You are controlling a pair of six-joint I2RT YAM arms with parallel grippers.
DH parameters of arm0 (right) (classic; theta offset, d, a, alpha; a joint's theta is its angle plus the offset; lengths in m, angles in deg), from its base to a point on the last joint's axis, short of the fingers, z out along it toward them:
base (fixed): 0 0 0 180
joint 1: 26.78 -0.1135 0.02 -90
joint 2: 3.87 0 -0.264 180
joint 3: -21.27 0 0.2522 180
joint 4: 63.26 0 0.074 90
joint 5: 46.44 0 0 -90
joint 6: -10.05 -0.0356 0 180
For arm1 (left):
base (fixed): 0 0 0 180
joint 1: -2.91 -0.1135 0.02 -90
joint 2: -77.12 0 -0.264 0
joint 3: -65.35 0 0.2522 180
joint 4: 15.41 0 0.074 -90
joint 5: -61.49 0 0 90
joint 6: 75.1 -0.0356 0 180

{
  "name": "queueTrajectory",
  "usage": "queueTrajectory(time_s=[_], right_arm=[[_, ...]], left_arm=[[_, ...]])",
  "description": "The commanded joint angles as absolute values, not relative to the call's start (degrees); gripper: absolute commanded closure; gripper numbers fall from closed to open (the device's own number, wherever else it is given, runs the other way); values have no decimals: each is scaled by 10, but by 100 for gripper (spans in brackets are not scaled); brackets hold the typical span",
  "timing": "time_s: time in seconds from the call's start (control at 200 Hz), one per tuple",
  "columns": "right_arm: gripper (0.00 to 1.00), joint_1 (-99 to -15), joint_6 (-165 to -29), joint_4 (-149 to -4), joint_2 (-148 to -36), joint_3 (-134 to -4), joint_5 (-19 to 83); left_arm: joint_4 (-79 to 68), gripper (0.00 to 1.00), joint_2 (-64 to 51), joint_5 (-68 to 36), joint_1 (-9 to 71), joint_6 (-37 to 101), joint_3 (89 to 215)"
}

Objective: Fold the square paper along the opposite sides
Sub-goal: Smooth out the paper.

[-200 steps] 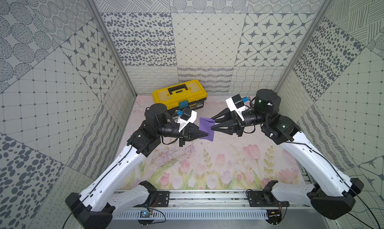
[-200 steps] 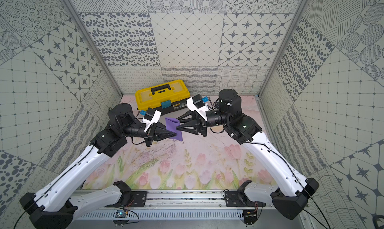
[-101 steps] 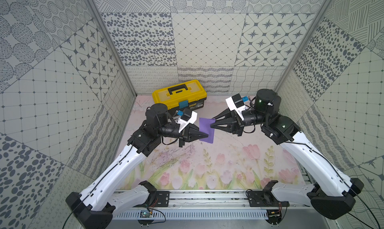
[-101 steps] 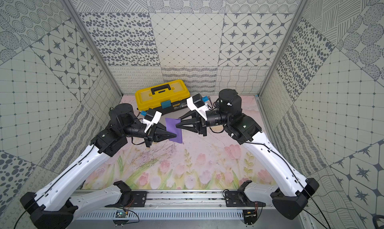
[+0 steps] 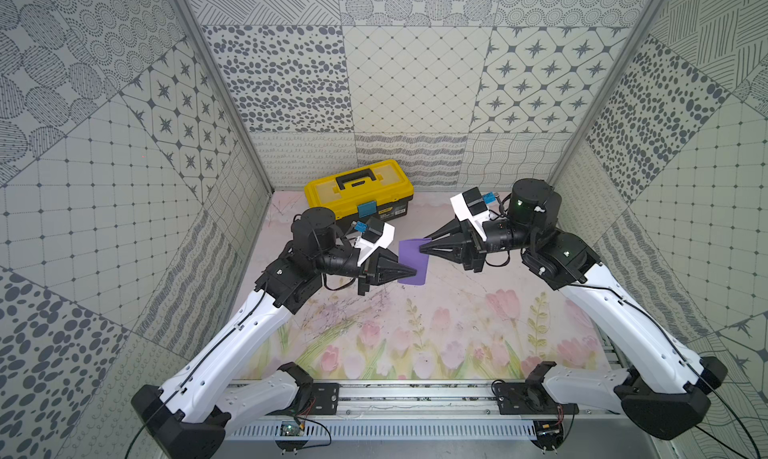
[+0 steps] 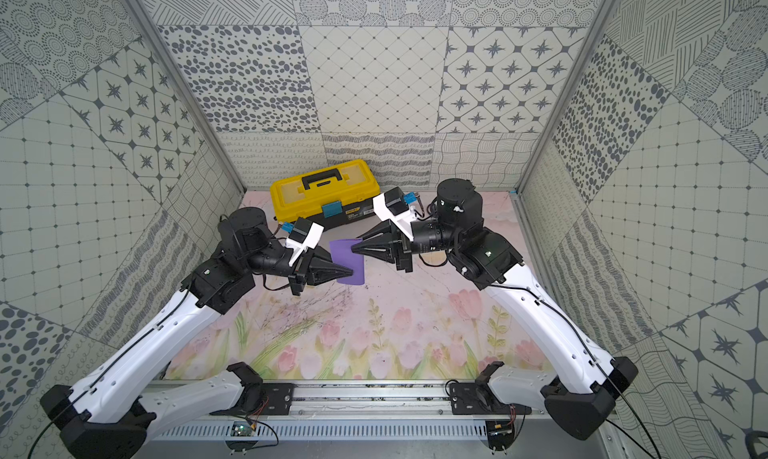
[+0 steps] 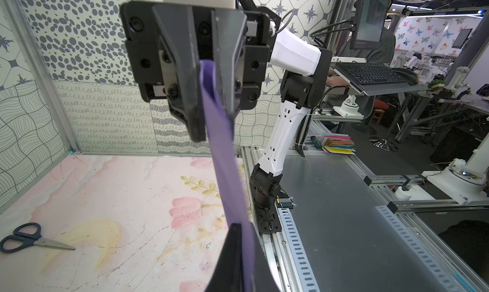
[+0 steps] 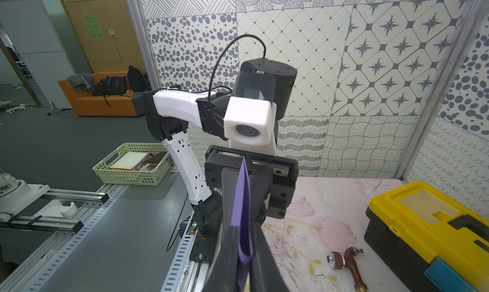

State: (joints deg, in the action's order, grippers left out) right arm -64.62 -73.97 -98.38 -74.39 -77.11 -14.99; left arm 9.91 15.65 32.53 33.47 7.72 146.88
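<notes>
The square paper (image 5: 412,256) (image 6: 347,255) is a purple sheet held in the air above the floral mat, between the two arms. My left gripper (image 5: 411,272) (image 6: 349,273) is shut on its near edge. In the left wrist view the paper (image 7: 225,158) runs from my left gripper (image 7: 244,240) up into the right one. My right gripper (image 5: 423,249) (image 6: 354,250) grips the far edge. In the right wrist view the paper (image 8: 242,206) sits doubled over between the jaws of my right gripper (image 8: 243,232), which press in on it.
A yellow toolbox (image 5: 359,188) (image 8: 423,224) stands at the back of the mat, just behind the grippers. Scissors (image 7: 29,240) lie on the mat, and a brown metal fitting (image 8: 349,261) lies near the toolbox. A green basket (image 8: 132,167) sits off the table.
My right gripper's jaws have closed in on the far edge of the paper. The left gripper has kept its hold and barely moved.
</notes>
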Motion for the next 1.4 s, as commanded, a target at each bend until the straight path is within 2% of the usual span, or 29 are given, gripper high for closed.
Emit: queueTrajectory(time_s=[0.0, 0.155, 0.285, 0.365, 0.89, 1.191, 1.391], right_arm=[[87, -646, -743, -960, -736, -766, -145], [86, -646, -742, -959, -736, -766, -143], [74, -646, -743, -960, -735, -765, -142], [72, -646, -742, -959, -734, -765, -142], [78, -646, -741, -960, -736, -763, -141], [77, -646, -741, -960, -736, -762, -140], [78, -646, -741, -960, -734, -763, -140]], left_arm=[[93, 91, 156, 336, 335, 70, 1477], [94, 90, 157, 334, 335, 69, 1476], [98, 90, 157, 328, 335, 66, 1476], [101, 90, 157, 319, 335, 64, 1476], [95, 90, 165, 293, 335, 66, 1471], [87, 100, 166, 268, 335, 76, 1468], [85, 100, 163, 253, 335, 81, 1467]])
